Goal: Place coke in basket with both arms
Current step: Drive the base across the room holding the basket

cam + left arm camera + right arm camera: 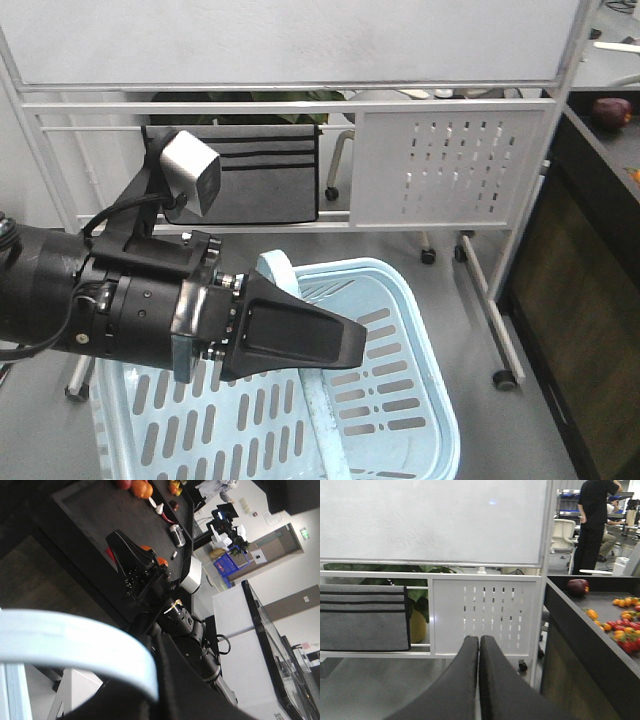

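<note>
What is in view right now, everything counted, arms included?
pale blue plastic basket: one, slotted sides, under the left gripper, handle raised.
whiteboard on a wheeled metal frame: one, white, behind the basket.
grey fabric pouch: one, black stripes, hanging on the frame.
white perforated panel: one, on the frame beside the pouch.
dark table: one, black, at the right.
dark red round fruit: one, on the table.
small fruits: many, orange and red, on the table.
people: at least two, one in black standing far behind the table, another behind in light trousers.
red Coke bottle: none made out.
left gripper: one, black, apparently closed round the basket handle.
right gripper: one, black, shut, empty, facing the panel.
</note>
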Robot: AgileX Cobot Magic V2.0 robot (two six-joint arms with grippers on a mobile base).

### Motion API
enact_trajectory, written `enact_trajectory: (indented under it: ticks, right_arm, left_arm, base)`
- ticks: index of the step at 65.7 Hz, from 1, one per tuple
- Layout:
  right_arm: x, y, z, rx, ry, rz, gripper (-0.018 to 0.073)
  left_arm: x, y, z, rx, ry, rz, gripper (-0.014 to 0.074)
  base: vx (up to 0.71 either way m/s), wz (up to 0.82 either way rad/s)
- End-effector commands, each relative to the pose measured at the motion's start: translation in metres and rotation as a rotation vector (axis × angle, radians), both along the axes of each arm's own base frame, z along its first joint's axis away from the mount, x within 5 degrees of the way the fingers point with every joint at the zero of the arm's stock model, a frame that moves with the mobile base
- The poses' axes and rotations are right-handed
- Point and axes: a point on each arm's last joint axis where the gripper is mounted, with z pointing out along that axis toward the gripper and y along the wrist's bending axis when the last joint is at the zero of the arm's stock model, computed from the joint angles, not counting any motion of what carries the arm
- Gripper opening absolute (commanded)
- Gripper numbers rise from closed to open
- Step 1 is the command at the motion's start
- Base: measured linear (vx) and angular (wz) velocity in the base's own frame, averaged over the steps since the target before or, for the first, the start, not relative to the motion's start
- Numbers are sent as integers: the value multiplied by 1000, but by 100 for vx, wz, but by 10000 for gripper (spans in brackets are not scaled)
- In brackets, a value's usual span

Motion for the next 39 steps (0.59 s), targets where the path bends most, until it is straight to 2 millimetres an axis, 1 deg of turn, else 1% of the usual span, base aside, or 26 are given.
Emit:
enact_trajectory:
  ticks: [1, 23, 39]
  right_arm:
    - [-1, 1, 4, -17, -72, 4, -5]
    - [-1, 1, 4, -17, -72, 4, -5]
    - [-1, 1, 4, -17, -72, 4, -5]
  left_arm:
    - [-7, 1, 23, -105, -18, -5, -6]
    - [-7, 1, 22, -104, -18, -5, -6]
    - [-7, 1, 23, -104, -18, -5, -6]
  base:
    - [24, 19]
    - [24, 22]
    - [22, 32]
